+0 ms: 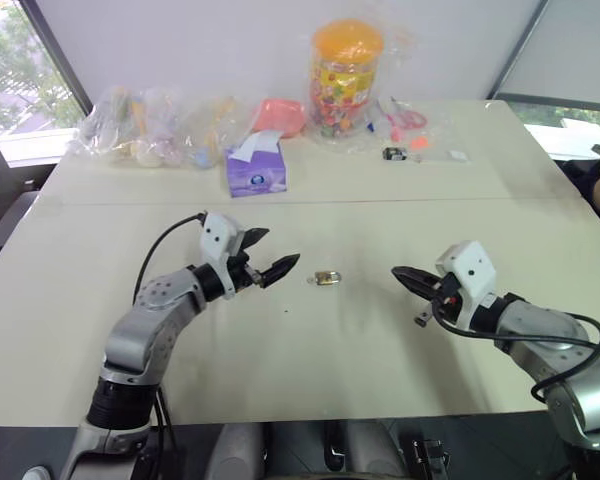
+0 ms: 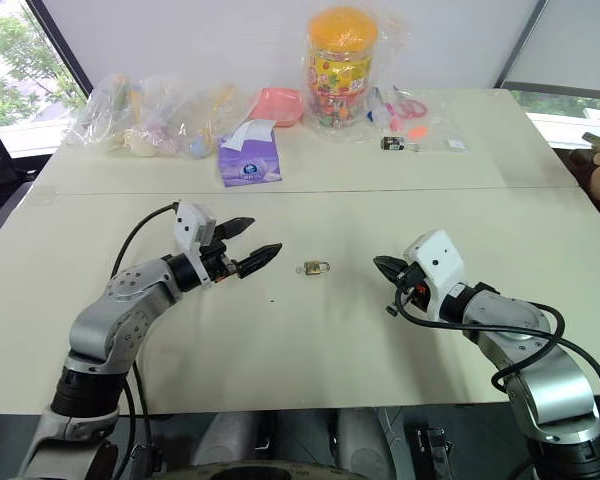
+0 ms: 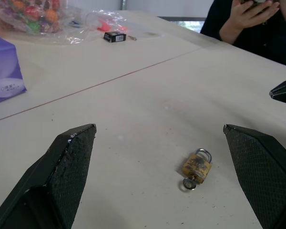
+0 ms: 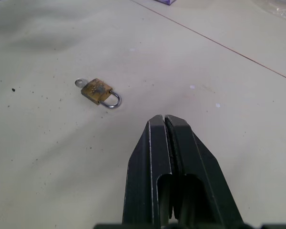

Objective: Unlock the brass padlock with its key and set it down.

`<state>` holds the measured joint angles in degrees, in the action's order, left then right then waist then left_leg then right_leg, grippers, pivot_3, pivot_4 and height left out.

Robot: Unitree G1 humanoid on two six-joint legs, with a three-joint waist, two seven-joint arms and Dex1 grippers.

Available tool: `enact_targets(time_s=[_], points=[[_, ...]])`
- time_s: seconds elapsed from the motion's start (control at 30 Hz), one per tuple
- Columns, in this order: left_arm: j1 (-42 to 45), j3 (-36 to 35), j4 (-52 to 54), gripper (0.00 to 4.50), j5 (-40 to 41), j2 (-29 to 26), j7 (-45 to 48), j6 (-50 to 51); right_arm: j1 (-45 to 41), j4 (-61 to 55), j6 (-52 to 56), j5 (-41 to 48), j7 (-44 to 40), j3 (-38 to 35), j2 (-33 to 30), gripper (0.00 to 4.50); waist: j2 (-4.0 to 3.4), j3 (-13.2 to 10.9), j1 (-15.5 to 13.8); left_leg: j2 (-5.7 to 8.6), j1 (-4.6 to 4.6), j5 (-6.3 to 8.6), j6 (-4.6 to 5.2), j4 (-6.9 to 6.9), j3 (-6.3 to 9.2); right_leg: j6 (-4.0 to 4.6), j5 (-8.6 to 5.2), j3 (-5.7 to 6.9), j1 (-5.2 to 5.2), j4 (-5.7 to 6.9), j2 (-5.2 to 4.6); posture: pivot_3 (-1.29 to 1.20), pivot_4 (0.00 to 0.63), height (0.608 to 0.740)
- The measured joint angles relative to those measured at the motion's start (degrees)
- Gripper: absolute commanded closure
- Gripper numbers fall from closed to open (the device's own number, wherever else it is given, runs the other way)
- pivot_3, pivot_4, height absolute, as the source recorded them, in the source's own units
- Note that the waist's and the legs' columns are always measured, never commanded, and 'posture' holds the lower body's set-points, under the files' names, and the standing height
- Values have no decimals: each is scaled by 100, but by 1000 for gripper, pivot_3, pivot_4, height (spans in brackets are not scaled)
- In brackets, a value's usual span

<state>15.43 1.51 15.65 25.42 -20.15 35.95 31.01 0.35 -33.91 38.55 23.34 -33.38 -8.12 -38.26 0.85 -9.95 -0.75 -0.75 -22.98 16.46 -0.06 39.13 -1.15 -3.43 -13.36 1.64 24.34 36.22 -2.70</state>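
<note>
**Padlock flat on the desk between two empty grippers**

Landmark: the brass padlock (image 1: 327, 277), lying on its side on bare desk.

- Desk (image 1: 310, 350): pale, with a thin seam line running across it beyond the padlock.
- Person: at the desk's far right edge, well away from the padlock; a dark sleeve and a hand (image 3: 250, 14) holding something small.
- Clear candy jar (image 1: 346, 80) with an orange lid: at the desk's back edge, beyond the padlock, wrapped in clear plastic. It is packed with many-coloured sweets.
- Heap of clear plastic bags (image 1: 150, 128): far back and to the left of the padlock. Pale, yellowish things show inside; what they are I cannot tell.
- Purple tissue box (image 1: 255, 168): between the bags and the jar, nearer the padlock, a white tissue sticking up from its slot.
- Flat clear bags right of the jar: pink scissors (image 1: 407, 117) in one; a small black-and-white item (image 1: 394, 154) beside them.
- Left gripper (image 1: 272, 252): just left of the padlock, above the desk, jaws spread wide, nothing between them.
- Right gripper (image 1: 402, 275): right of the padlock, a little farther off, jaws pressed together, holding nothing.
- Padlock: silvery shackle toward the right gripper, looks seated in the body. The key (image 4: 79, 83) is at its other end, only a small silvery ring showing.
</note>
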Motion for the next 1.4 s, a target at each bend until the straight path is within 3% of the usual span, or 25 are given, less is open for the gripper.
enact_targets(time_s=[0.8, 1.0, 1.13, 1.33, 1.4], points=[[29, 207, -670, 36, -218, 152, 220, -525, -357, 29, 102, 40, -131, 87, -125, 4500, 0, 0, 0, -1, 2, 0, 0, 0, -2, 0, 0, 1, 0, 0, 1, 0, 150, 737], [82, 227, -661, 36, -103, -319, 768, -310, -583, 151, 48, -15, -350, 365, -259, 4500, 0, 0, 5, -3, 3, 0, 1, -2, -5, 2, -1, 1, 3, 0, 1, 0, 150, 737], [127, 212, -714, 0, -104, -510, 985, -285, -844, 501, -111, -129, -600, 680, -336, 3179, 0, 0, 3, -3, 3, 0, 1, -2, -6, 3, -1, 1, 3, 0, 0, 0, 150, 737], [307, 231, -883, 0, -124, -581, 1169, -320, -1580, 1216, -243, -229, -1306, 1319, -431, 29, -1, 0, 5, -3, 3, 0, 1, -2, -7, 3, -1, 1, 3, 0, 0, 0, 150, 737], [367, 239, -894, 0, -127, -586, 1230, -324, -1935, 1599, -306, -302, -1582, 1550, -435, 29, -1, 0, 12, -3, 4, 0, 1, -2, -7, 3, 0, 1, 3, 0, 0, 0, 150, 737]])
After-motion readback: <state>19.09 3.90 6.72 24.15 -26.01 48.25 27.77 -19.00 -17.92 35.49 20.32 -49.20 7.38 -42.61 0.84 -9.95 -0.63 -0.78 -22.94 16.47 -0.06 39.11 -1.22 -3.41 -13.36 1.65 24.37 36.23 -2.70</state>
